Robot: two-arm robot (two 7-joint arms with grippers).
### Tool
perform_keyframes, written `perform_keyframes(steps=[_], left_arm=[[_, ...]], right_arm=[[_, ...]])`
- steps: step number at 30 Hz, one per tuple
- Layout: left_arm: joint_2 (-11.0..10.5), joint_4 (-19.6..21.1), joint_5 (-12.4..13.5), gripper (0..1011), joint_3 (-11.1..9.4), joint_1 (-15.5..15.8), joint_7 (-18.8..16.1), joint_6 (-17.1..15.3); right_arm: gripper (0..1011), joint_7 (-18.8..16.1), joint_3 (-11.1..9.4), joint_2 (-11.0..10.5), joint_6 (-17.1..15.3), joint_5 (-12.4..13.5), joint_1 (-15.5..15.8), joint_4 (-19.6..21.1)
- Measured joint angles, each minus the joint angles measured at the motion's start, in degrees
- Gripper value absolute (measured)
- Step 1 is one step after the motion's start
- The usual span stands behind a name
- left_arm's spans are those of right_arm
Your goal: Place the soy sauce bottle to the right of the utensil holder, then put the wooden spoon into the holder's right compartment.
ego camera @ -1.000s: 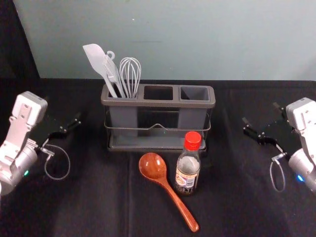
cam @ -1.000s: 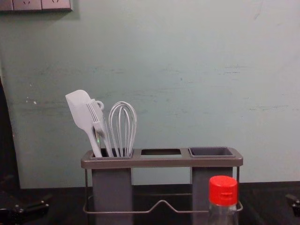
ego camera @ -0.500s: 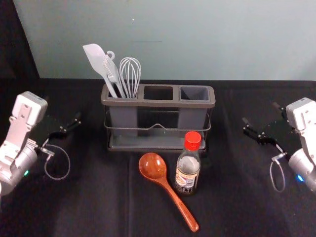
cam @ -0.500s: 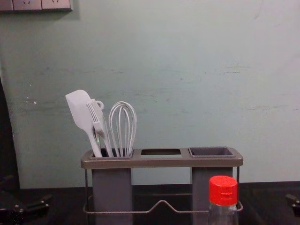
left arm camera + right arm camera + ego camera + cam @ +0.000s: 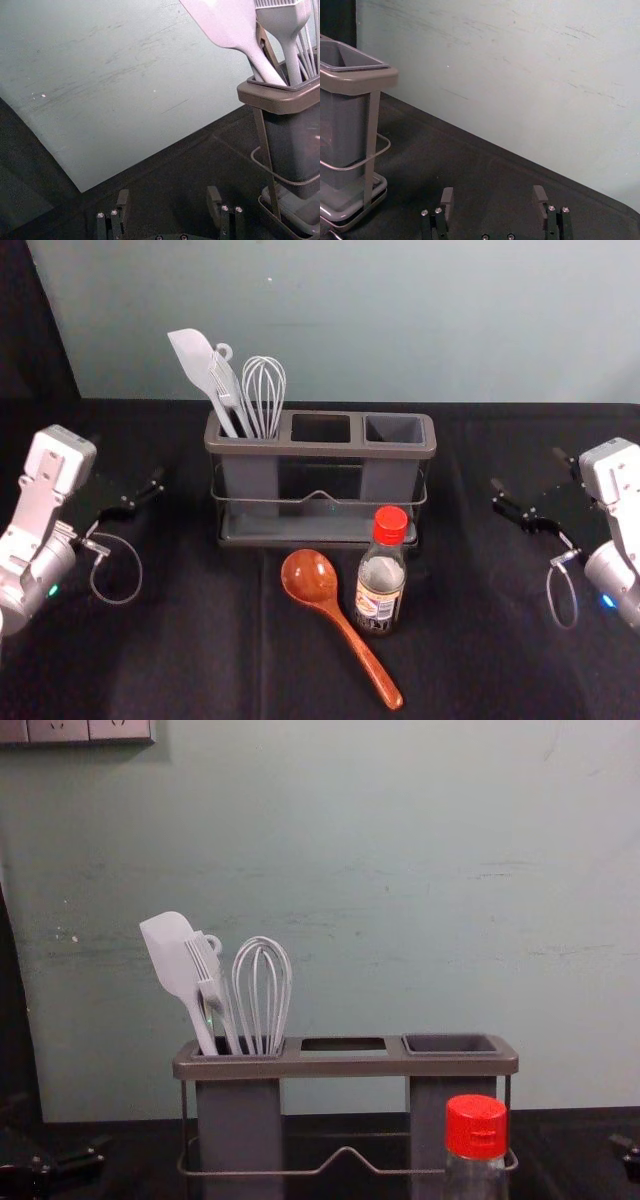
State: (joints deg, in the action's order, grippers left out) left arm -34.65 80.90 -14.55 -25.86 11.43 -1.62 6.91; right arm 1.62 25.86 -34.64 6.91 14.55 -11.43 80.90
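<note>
On the dark-covered tabletop point(image 5: 215, 640), in front of the pale wall point(image 5: 480, 320), the utensil holder point(image 5: 320, 450) stands near the back edge, well apart from both grippers. Left compartment: spatula point(image 5: 193, 360), brush point(image 5: 226, 385) and whisk point(image 5: 265, 395), leaning above the rim. The right compartment point(image 5: 394, 429) is open at the top. Soy sauce bottle point(image 5: 380, 585): upright, in front of the holder's right part. Wooden spoon point(image 5: 309, 575): lying just beside it, bowl toward the holder, handle slanting past the bottle to the near right. Room for moving: a broad strip of tabletop runs between bottle and right gripper point(image 5: 527, 468), which hangs at the right side of the head view; another lies between the holder and the left gripper point(image 5: 128, 462), at the left side. Wrist views: left gripper point(image 5: 169, 192) spread, right gripper point(image 5: 493, 191) likewise spread, each with a wide gap between its fingers. Compared with the earlier frames, bottle, spoon, holder and both grippers keep the same positions; no shift detected.
</note>
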Motion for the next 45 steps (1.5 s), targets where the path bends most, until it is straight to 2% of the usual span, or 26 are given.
perform_keyframes(steps=[21,25,32,39,45], left_arm=[[0.00,0.00,0.00,1000,0.00,0.00,0.00,0.00],[0.00,0.00,0.00,1000,0.00,0.00,0.00,0.00],[0.00,0.00,0.00,1000,0.00,0.00,0.00,0.00],[0.00,0.00,0.00,1000,0.00,0.00,0.00,0.00],[0.00,0.00,0.00,1000,0.00,0.00,0.00,0.00]], right_arm=[[1002,0.00,0.00,0.00,0.00,0.00,0.00,0.00],[1003,0.18,-0.43,-0.67,-0.68,-1.15,0.92,1.47],[1002,1.34,-1.78,-2.70,-2.24,-2.99,4.93,6.86],[1003,1.99,-3.09,-5.66,-3.68,-4.85,11.18,15.07],[1003,2.75,-4.66,-7.46,-3.35,-5.61,16.30,20.60]])
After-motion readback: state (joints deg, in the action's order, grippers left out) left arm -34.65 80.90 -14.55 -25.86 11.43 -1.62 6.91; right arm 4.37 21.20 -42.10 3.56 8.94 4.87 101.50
